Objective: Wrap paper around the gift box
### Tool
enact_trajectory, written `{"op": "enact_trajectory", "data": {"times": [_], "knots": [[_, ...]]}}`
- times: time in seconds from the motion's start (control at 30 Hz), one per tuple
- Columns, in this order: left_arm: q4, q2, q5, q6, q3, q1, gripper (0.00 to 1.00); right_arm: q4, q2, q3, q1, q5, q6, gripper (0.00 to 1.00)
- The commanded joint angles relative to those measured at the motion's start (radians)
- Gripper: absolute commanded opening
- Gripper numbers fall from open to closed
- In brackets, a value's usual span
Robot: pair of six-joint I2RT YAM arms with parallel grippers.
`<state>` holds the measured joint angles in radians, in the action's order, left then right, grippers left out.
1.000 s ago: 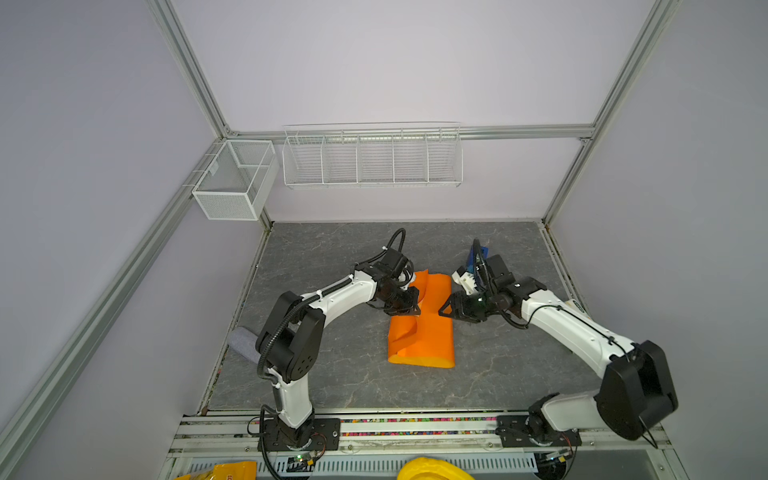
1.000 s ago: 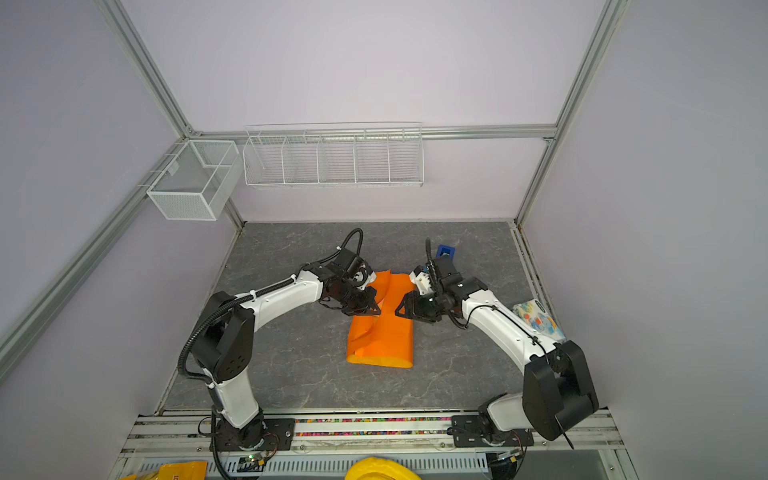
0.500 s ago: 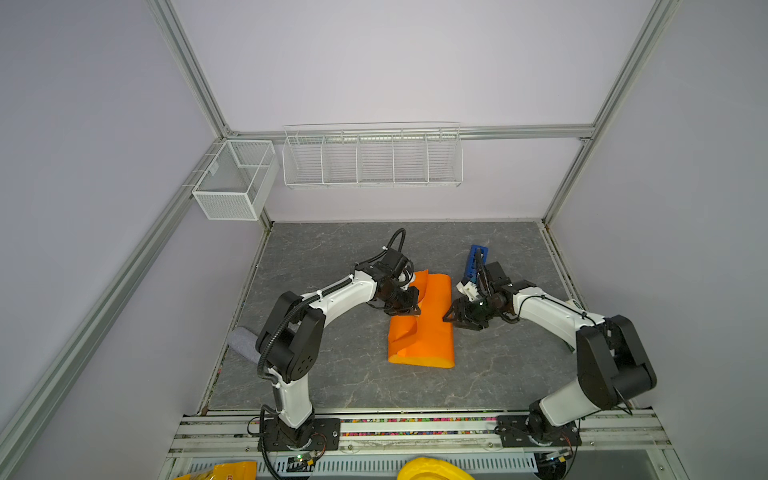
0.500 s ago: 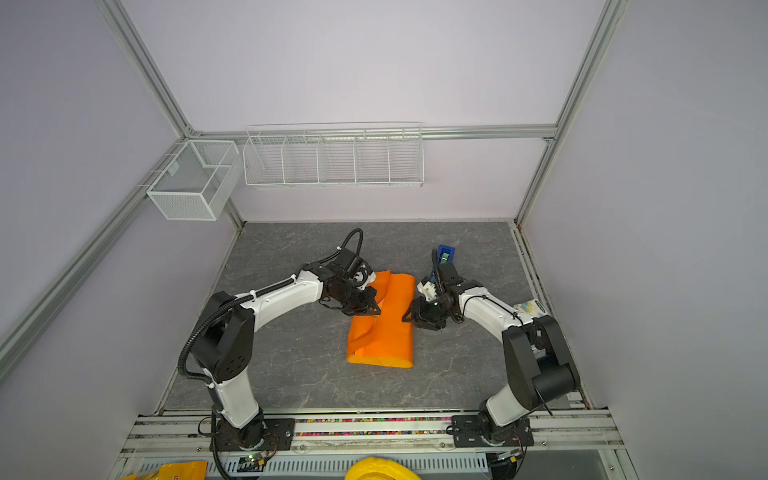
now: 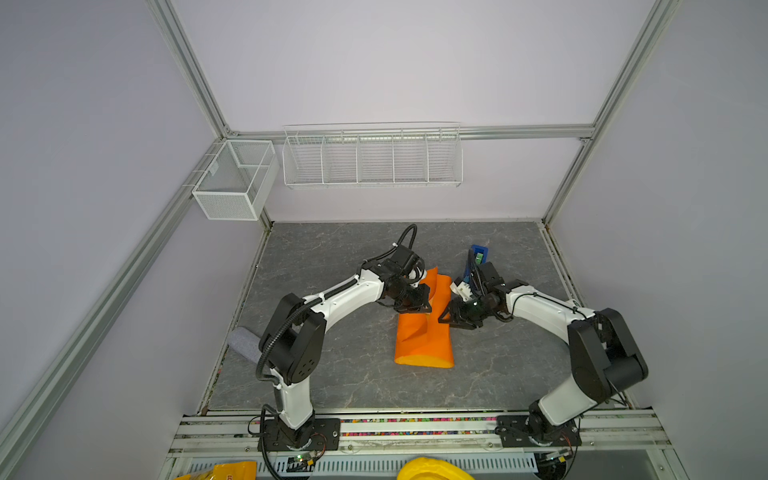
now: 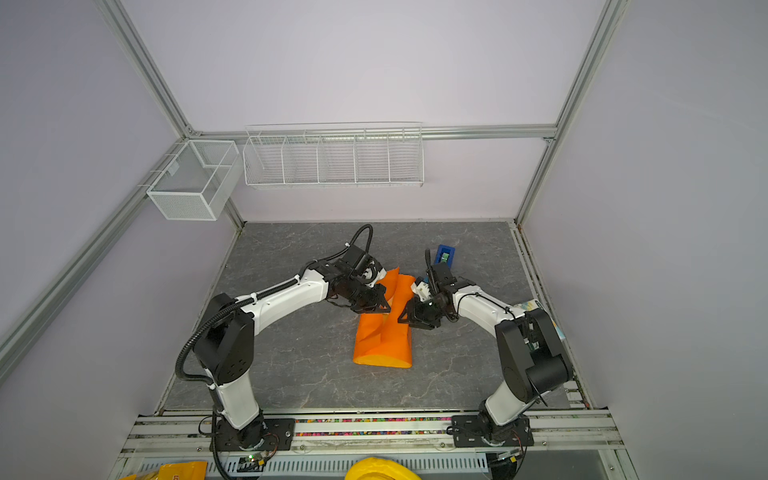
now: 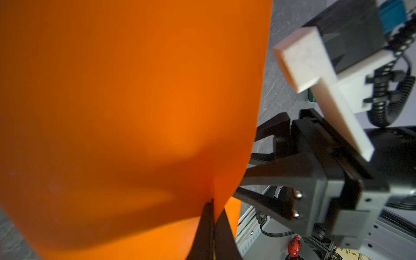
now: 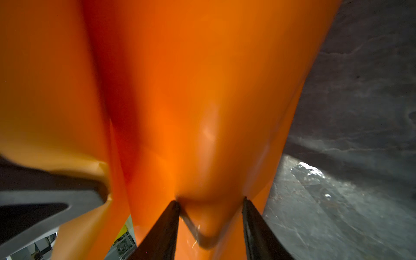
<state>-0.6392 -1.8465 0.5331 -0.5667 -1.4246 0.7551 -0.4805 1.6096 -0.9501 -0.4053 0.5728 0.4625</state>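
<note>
While the paper (image 5: 424,336) lies humped mid-table, left hand (image 7: 212,203) pinching its edge, right hand (image 8: 210,200) half-spread astride a fold.

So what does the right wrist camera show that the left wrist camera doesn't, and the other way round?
Right wrist only: the right gripper from its own side, jaws apart astride a bulging fold of the paper. Left wrist only: the left gripper shut on a paper edge, the right gripper seen from outside, and a corner of the blue tape dispenser. Both: orange paper filling most of the frame and a strip of grey table. The gift box shows in neither.
</note>
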Motion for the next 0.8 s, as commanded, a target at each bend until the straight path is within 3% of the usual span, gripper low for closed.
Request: {"op": "enact_trajectory", "data": {"times": [0.0,0.43,0.77], "knots": [[0.002,-0.026,0.023,-0.027,-0.039,0.017,0.00,0.002,0.023,-0.016,-0.020,-0.009,0.001,0.48],[0.006,-0.032,0.017,-0.047,-0.022,0.036,0.00,0.052,0.053,-0.036,-0.051,-0.002,0.028,0.47],[0.145,-0.006,0.007,-0.118,0.128,0.025,0.00,0.079,0.076,-0.043,-0.066,0.011,0.028,0.47]]}}
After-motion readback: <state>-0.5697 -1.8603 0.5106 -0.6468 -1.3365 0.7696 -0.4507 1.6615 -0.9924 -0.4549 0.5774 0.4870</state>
